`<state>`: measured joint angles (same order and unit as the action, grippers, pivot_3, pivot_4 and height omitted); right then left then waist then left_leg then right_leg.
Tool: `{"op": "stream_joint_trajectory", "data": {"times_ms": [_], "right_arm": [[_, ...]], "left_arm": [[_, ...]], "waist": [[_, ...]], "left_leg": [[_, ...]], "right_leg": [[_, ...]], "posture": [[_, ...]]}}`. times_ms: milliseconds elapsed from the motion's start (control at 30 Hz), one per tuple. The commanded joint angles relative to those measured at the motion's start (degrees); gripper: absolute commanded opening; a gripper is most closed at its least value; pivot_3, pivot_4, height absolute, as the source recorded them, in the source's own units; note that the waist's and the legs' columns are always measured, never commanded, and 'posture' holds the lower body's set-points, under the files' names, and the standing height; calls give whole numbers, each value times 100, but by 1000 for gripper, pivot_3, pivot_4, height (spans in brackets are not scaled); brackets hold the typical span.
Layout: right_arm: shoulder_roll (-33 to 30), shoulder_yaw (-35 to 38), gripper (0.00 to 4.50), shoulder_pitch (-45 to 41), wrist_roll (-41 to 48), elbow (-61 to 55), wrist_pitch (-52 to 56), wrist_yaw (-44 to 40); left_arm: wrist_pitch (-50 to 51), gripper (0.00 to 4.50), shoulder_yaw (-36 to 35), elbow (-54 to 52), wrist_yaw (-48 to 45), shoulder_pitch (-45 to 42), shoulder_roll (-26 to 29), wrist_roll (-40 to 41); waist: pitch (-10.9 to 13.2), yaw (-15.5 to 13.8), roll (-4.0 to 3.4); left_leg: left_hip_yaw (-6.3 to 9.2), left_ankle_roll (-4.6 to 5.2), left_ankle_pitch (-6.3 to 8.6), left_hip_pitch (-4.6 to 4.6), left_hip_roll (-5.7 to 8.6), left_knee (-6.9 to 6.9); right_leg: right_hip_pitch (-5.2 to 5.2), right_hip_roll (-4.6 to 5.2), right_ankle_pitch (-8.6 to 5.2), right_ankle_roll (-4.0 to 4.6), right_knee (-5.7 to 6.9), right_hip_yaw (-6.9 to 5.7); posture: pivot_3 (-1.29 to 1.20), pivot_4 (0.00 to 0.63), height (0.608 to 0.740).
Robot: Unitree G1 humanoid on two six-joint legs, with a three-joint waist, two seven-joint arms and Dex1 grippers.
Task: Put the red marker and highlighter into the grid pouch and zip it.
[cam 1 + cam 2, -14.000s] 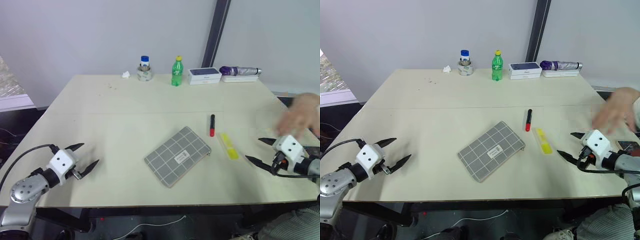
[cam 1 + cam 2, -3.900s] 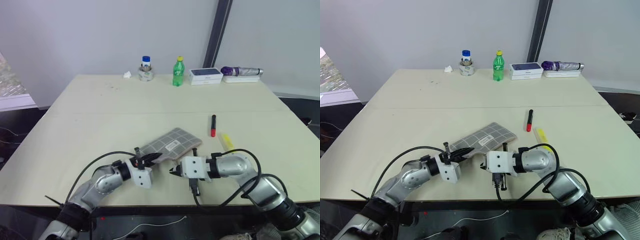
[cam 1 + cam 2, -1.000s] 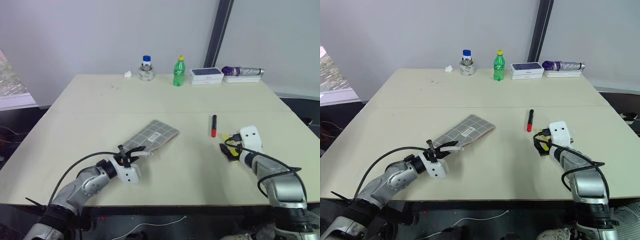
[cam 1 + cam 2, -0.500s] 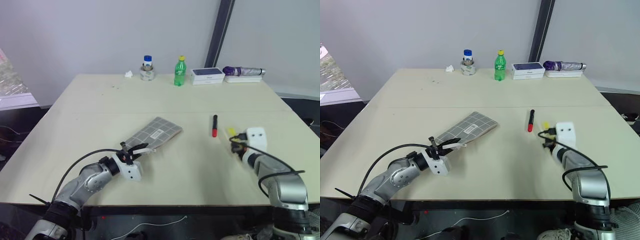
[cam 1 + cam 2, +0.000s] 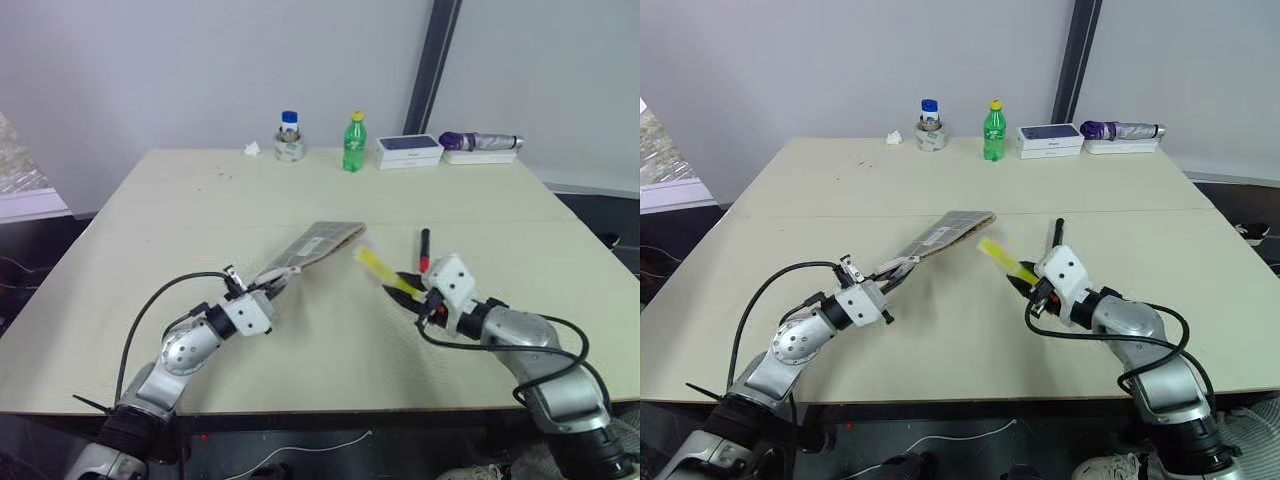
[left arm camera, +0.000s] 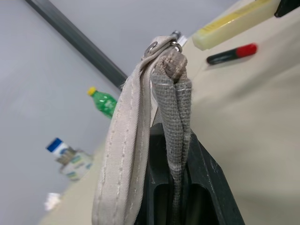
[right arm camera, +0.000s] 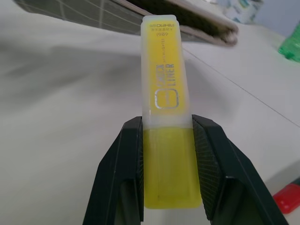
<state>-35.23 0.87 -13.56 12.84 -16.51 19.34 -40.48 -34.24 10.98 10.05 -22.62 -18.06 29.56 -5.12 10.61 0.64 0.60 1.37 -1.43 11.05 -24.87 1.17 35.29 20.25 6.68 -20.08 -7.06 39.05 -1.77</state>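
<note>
Jaws of our right gripper (image 5: 1023,281) had lifted the highlighter (image 5: 1005,260) toward the grid pouch (image 5: 940,235), clamped in our left gripper (image 5: 268,287).

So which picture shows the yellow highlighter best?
The right wrist view: the highlighter sits close up between the right gripper's two fingers, with its printed label readable. The two head views show it small, sticking out toward the pouch. The left wrist view catches just one end.
</note>
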Motion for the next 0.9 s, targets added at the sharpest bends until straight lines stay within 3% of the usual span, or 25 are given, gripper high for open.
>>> {"op": "stream_joint_trajectory", "data": {"times_ms": [33, 900], "right_arm": [[-180, 225, 893, -146, 123, -26, -286, -246], [-204, -295, 893, -551, -329, 319, -340, -347]], "left_arm": [[28, 0, -167, -297, -199, 66, -34, 337], [-157, 0, -47, -414, -565, 86, -254, -133]], "waist": [[0, -1, 0], [0, -6, 1]], "left_leg": [[0, 0, 0, 0, 0, 0], [-1, -1, 0, 0, 2, 1]], "right_leg": [[0, -1, 0, 0, 0, 0], [-1, 0, 0, 0, -1, 0]], "posture": [[0, 150, 740], [0, 150, 740]]}}
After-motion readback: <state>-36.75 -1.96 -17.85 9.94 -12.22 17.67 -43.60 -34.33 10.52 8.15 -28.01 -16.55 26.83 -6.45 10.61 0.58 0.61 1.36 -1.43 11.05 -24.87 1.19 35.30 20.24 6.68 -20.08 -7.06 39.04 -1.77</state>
